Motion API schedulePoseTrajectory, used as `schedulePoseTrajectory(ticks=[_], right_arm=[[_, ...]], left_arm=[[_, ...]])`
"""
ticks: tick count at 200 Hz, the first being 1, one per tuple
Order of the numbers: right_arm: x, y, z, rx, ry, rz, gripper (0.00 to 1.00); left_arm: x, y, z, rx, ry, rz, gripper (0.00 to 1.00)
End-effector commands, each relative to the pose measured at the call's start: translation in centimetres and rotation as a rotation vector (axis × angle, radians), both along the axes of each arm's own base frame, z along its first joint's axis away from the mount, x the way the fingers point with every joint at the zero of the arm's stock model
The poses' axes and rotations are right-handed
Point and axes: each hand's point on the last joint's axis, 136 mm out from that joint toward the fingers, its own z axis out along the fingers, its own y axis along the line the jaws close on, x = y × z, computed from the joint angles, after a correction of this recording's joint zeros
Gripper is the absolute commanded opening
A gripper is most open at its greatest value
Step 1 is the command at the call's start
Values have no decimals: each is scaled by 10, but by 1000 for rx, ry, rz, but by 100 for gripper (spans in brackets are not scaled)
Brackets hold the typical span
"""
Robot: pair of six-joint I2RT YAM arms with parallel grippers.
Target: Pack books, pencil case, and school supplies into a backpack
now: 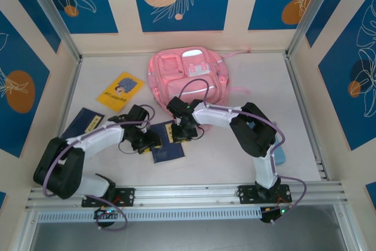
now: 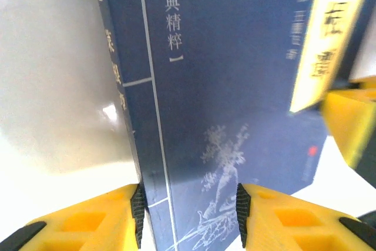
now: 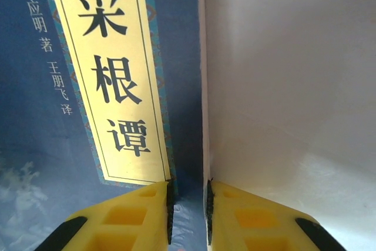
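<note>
Pads (image 2: 137, 213) of the left gripper (image 2: 188, 218) stood apart astride the spine side of a dark navy book (image 2: 235, 86), clamping nothing. The right gripper (image 3: 188, 207) had its pads drawn to a slim gap over that book's title-strip edge, and whether they nipped it could not be told. That book lay flat just nearer than the backpack (image 1: 188, 77); left of the backpack lay the yellow book (image 1: 120, 90), farther left and nearer a second navy book (image 1: 82, 124), and to the backpack's right and nearer, the pencil case (image 1: 281, 156) peeked from behind the right arm (image 1: 255, 136).
</note>
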Motion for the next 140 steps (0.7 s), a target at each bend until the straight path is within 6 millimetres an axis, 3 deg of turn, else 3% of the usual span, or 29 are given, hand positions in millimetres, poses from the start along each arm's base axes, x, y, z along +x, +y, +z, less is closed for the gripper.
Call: schedulePoseTrajectory(ticks=[1, 49, 113, 140], right_arm=[[-18, -8, -7, -38, 70, -7, 25], [-21, -7, -2, -18, 76, -15, 25], [-21, -15, -7, -50, 66, -36, 25], [-17, -7, 22, 24, 27, -58, 29]], left_arm=[[9, -30, 39, -211, -65, -6, 45], [18, -43, 53, -336, -84, 76, 46], [18, -34, 32, -262, -39, 121, 37], [13, -23, 25, -186, -30, 124, 26]])
